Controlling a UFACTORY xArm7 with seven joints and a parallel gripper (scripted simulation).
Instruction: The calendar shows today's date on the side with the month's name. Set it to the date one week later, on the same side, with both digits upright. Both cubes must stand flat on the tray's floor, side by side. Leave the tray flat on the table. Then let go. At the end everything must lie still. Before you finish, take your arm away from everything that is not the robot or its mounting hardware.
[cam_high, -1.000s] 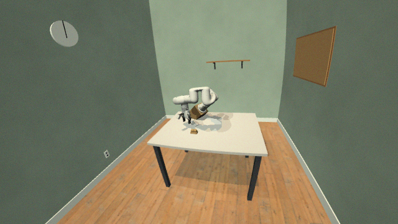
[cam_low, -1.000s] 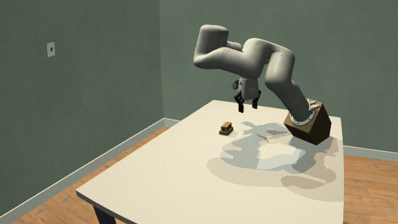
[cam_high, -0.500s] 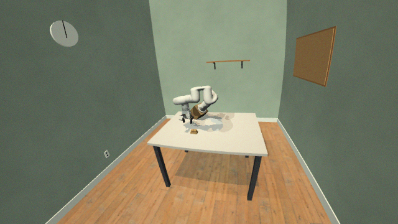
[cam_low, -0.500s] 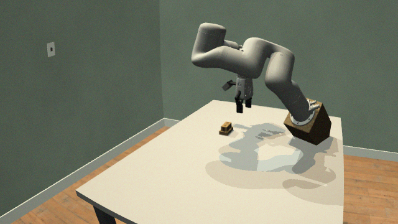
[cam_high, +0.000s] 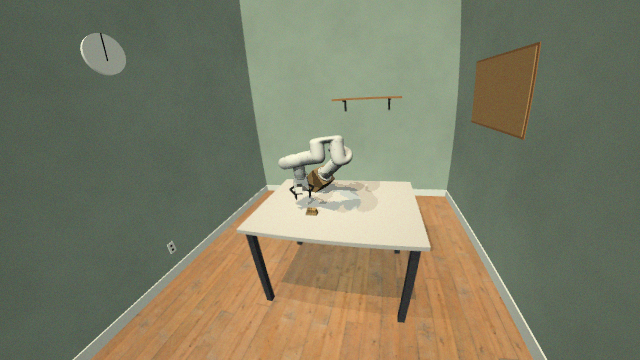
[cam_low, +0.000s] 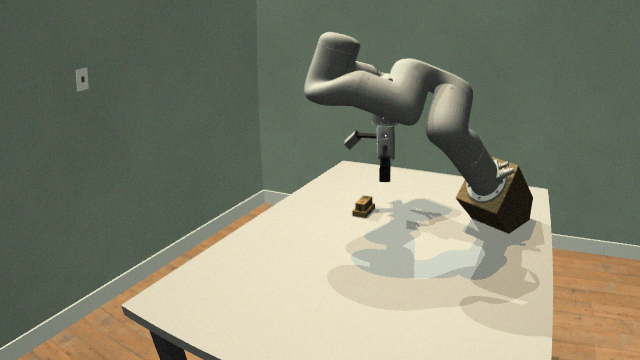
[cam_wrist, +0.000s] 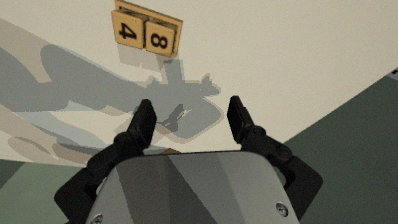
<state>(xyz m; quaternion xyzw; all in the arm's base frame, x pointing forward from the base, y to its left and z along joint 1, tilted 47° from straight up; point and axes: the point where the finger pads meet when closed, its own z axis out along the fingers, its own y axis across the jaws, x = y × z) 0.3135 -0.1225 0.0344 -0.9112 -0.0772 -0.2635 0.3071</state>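
Above the white table (cam_low: 280, 300), the gripper (cam_wrist: 190, 117) hangs with fingers spread wide, holding nothing; the calendar tray (cam_wrist: 172, 25) with cubes topped 4 (cam_wrist: 128, 31) and 8 (cam_wrist: 159, 40) sits just beyond.

Your arm (cam_low: 400, 95) rises from its tilted base, bends through a high elbow and folds back so the wrist drops straight down. Gripper (cam_wrist: 192, 120) points down w/ jaws spread fully, nothing between the fingers. In the exterior view you see the gripper (cam_low: 384, 172) edge-on, hanging in the air. Small camera bracket sticks out sideways at the wrist.
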